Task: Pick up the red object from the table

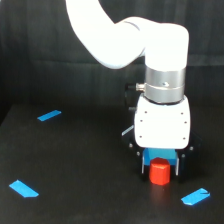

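The red object (160, 171) sits on the table (85, 170) toward the lower part of the exterior view's right, directly beneath the white arm (135, 42). The gripper (160, 167) is low over the surface, and its dark fingers (145, 162) stand on either side of the block, just beside it. Whether they press on it or merely flank it cannot be told from this angle, since the finger edges merge with the black surface and the picture is soft. The block appears to rest on the table, though its base meets a dark shadow.

A blue patch (161, 154) shows right behind the block, between the fingers; only its upper part is visible, the rest hidden by the block.

Three blue tape strips lie well apart from the block: one (49, 115) far toward the exterior view's left in the middle distance, one (23, 188) near the lower left edge, and one (195, 197) near the lower right edge, the nearest of the three. The stretch of table to the exterior view's left of the gripper is open and bare between these strips.

The arm's upper link is cut off by the top edge of the frame. The white wrist housing (162, 122) hides the gripper's upper body.
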Robot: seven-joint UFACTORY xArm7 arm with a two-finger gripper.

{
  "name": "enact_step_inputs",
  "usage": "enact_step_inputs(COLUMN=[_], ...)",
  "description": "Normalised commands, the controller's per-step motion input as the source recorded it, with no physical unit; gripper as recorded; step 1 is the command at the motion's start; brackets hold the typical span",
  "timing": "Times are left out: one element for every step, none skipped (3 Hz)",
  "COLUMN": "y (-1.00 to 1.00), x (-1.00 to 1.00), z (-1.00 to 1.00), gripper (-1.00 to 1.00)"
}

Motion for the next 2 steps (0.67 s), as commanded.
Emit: enact_step_inputs(y=[-0.06, -0.1], x=[0.13, 0.1], z=[0.01, -0.04], gripper=[-1.0, -1.0])
